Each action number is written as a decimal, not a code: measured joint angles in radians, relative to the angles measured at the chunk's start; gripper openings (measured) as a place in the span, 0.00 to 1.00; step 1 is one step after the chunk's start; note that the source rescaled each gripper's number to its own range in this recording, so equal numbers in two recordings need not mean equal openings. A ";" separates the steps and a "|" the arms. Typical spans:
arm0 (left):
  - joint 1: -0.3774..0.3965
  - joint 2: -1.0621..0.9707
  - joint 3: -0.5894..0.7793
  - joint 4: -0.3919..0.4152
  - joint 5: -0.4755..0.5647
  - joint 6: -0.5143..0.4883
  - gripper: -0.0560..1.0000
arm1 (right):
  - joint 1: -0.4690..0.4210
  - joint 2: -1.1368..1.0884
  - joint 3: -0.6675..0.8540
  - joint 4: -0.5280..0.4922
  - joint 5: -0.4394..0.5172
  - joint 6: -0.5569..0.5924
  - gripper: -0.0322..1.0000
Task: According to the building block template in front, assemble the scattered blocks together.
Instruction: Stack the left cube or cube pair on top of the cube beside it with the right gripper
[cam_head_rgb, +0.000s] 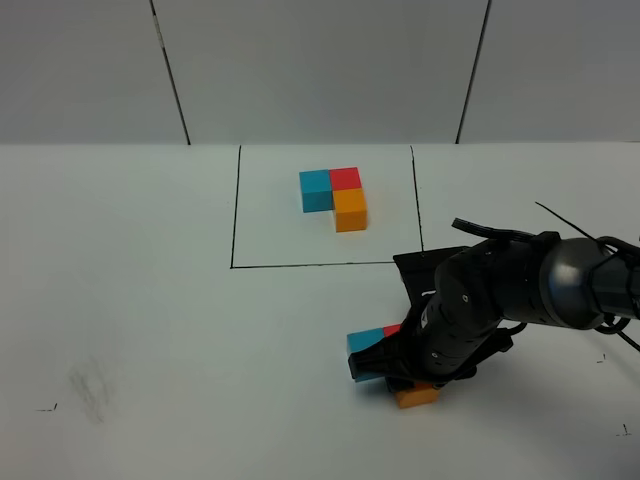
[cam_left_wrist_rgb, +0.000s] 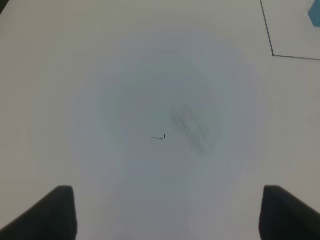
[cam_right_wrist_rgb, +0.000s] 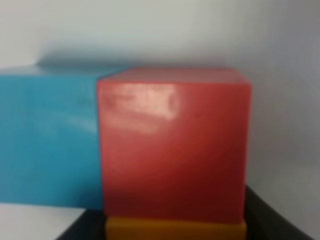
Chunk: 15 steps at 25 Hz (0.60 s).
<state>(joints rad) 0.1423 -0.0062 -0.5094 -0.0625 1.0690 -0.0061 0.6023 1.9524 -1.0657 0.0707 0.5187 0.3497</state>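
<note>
R gripper (cam_head_rgb: 405, 375): low on the table (cam_head_rgb: 150, 330) at approx 5 o'clock in ext. high view, arm covering most of the scattered blocks. Jaws shut; the fingers are hidden by the arm there, and the R wrist view is filled by blocks. R wrist view: red block (cam_right_wrist_rgb: 172, 145) close up, light blue block (cam_right_wrist_rgb: 47, 140) touching its side, orange block (cam_right_wrist_rgb: 175, 229) touching its near edge, only a strip showing. Ext. high view: blue corner at approx 9 o'clock of gripper, red sliver beside it, orange part at approx 6 o'clock.

L gripper (cam_left_wrist_rgb: 165, 212): wide open, nothing between the two dark fingertips (cam_left_wrist_rgb: 55, 210). Hangs over bare table w/ a small pen mark (cam_left_wrist_rgb: 160, 137) and a faint smudge (cam_left_wrist_rgb: 192, 127).

Template (cam_head_rgb: 335, 197): at approx 12 o'clock from R gripper, well apart. Blue, red, orange cubes joined in an L, inside the black drawn frame (cam_head_rgb: 236, 210).
</note>
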 joint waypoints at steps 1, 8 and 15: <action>0.000 0.000 0.000 0.000 0.000 0.000 0.67 | 0.000 0.000 0.000 0.000 -0.004 0.000 0.03; 0.000 0.000 0.000 0.000 0.000 0.000 0.67 | 0.000 0.000 0.000 -0.004 -0.025 0.000 0.03; 0.000 0.000 0.000 0.000 0.000 0.000 0.67 | 0.000 0.000 0.000 -0.005 -0.037 0.016 0.03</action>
<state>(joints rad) 0.1423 -0.0062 -0.5094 -0.0625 1.0690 -0.0061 0.6023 1.9524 -1.0657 0.0656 0.4818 0.3654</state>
